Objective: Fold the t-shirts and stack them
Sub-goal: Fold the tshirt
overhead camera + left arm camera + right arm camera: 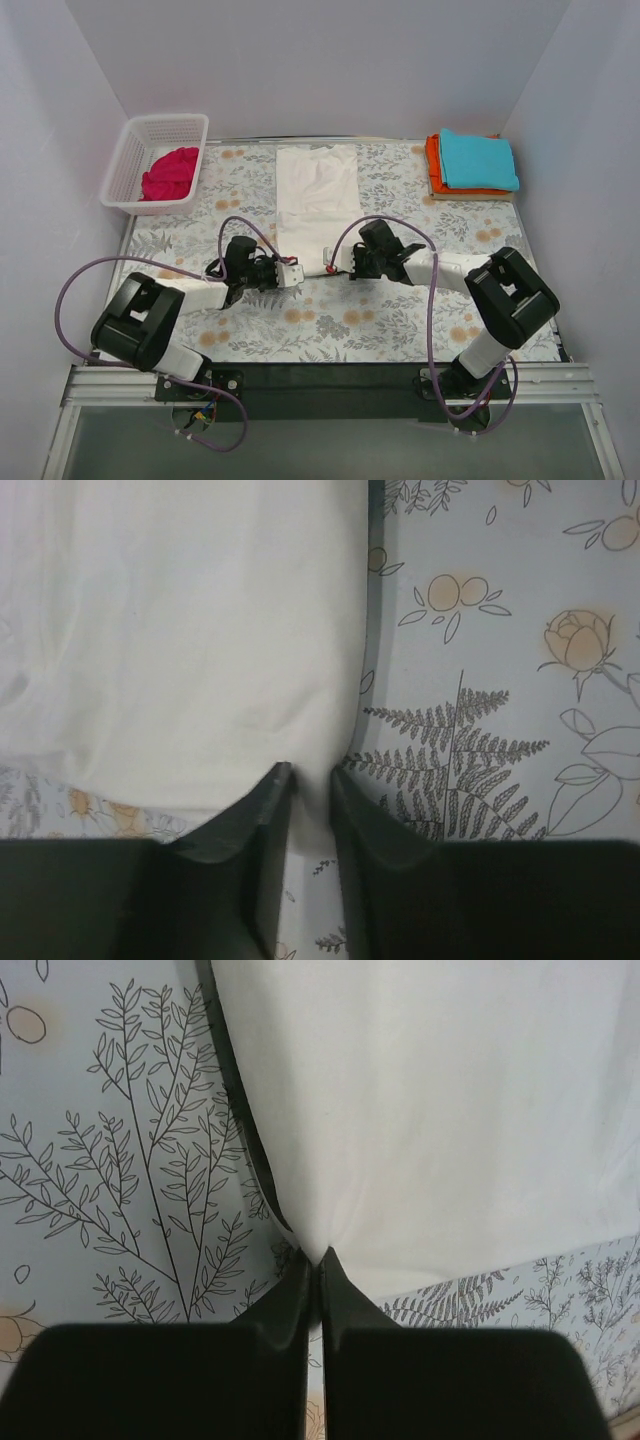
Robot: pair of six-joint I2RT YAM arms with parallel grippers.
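The left tool (310, 773) is closing on the near left corner of the off-white shirt (318, 190), with cloth in the narrow gap between its fingers. The right tool (318, 1258) is nipped almost fully shut on the near right corner. The shirt is partly folded mid-surface (400, 320). A magenta shirt (170, 172) is bundled in the basket (130, 150); a teal shirt (480, 160) is stacked on an orange shirt (432, 158).
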